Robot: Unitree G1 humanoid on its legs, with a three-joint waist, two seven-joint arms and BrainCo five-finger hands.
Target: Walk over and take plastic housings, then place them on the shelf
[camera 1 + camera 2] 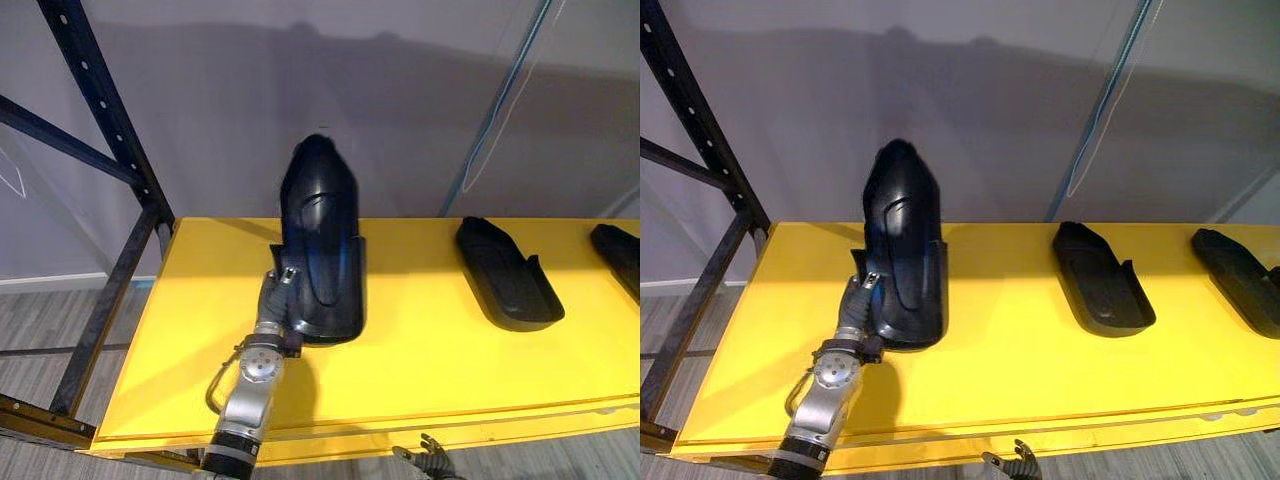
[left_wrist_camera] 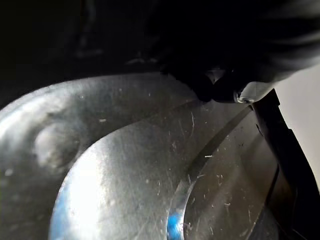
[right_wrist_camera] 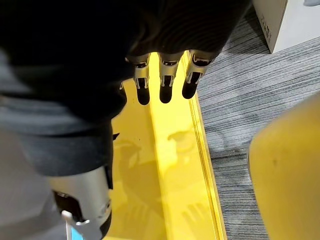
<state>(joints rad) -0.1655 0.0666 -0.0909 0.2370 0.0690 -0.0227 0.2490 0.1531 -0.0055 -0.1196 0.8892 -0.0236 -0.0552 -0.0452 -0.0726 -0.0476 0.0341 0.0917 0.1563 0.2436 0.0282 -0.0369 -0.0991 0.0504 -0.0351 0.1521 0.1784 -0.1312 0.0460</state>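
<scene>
Left hand (image 1: 274, 296) has its fingers curled round the near rim of a long, glossy dark-blue plastic housing (image 1: 322, 235). It's gripping the wide end while the narrow nose tips up toward the wall. From the wrist cam you can see a fingertip (image 2: 215, 89) pressed right onto the shiny shell. I can't tell if the wide end is touching the board or just above it.

My guess on the hold: grabbing the near end lets it lay the part down nose-to-wall, same as the black plastic housing (image 1: 505, 272) lying flat to the right and another one (image 1: 618, 258) at the far right edge. The held one sits well apart from both, so it looks like it's filling out a row.

Right hand (image 3: 165, 82) just hangs by the shelf's front edge, fingers straight and a bit apart, holding nothing.

Surface is a flat, bright yellow shelf board (image 1: 420, 350), smooth, so parts could slide if nudged. It sits in a dark steel rack frame with punched holes (image 1: 100, 130). Plain grey wall (image 1: 400, 90) behind, grey striped floor (image 3: 250, 125) below, and a white box (image 3: 285, 20) on the floor.
</scene>
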